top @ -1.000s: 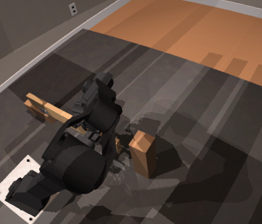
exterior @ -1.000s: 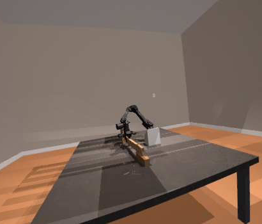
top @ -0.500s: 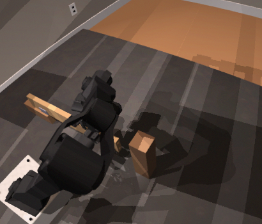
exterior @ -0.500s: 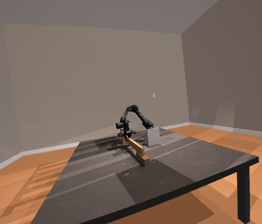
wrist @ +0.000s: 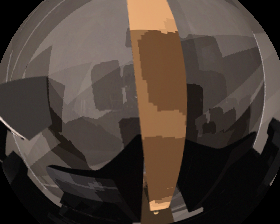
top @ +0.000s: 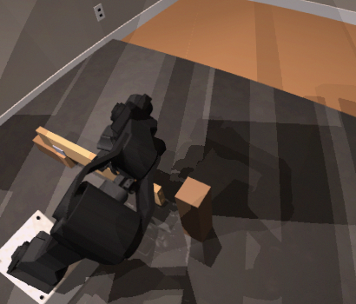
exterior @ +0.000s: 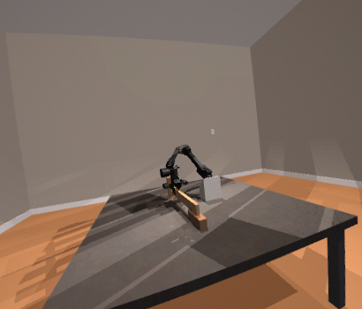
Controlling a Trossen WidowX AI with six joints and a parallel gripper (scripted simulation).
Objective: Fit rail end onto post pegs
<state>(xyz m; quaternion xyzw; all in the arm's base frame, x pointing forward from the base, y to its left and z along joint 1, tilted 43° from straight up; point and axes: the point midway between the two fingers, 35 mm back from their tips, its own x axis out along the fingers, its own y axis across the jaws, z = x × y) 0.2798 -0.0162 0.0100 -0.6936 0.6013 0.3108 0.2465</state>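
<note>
The long wooden rail (top: 73,148) (exterior: 187,199) (wrist: 153,15) has its far end at the bracket (top: 59,150) on the low footboard block (top: 68,161) (exterior: 199,222). My gripper (wrist: 151,137) is shut on the rail towards its near end; in the top view the arm hides most of the grip. The near end seems raised off the table, and its end face shows beside the arm. The short wooden post (top: 194,192) stands upright beyond it, with a visible gap between them in the top view. The pegs are not clearly seen, and I cannot tell how level the rail is.
The arm's white base plate (top: 16,256) lies at lower left in the top view, and a pale block (exterior: 211,189) stands at the arm's base in the exterior view. The dark arm covers the middle of the rail. Shadows cross the table (exterior: 249,199).
</note>
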